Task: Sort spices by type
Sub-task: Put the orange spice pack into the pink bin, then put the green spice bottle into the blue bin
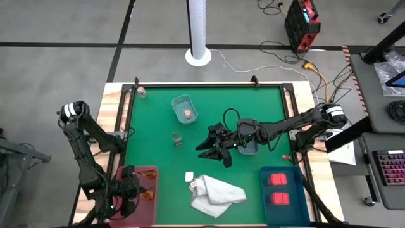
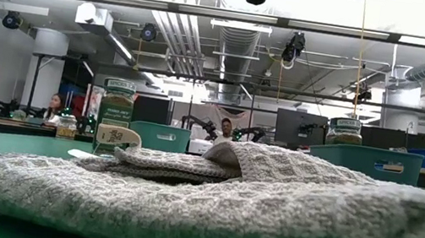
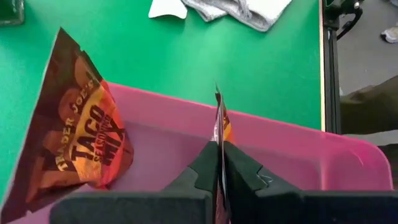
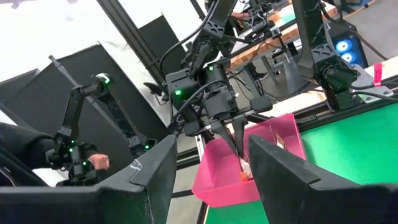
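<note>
Pink tray (image 3: 292, 149), near-left corner | thin spice packet (image 3: 219, 134) pinched edge-on by left gripper (image 3: 219, 163) over tray, beside taco packet (image 3: 78, 134) | release advised low, lying flat | right gripper (image 1: 215, 147) mid-table, fingers parted, nothing held.

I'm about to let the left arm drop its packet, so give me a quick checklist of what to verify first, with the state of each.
1. Left hand shut on the thin packet: ok.
2. Packet above the pink tray: ok.
3. Taco mix packet already in that tray, same type: ok.
4. Right hand clear of the pink tray, open over mid-table: ok.
5. White cloth outside the tray: ok.
6. Packet fully released: not ok.
</note>
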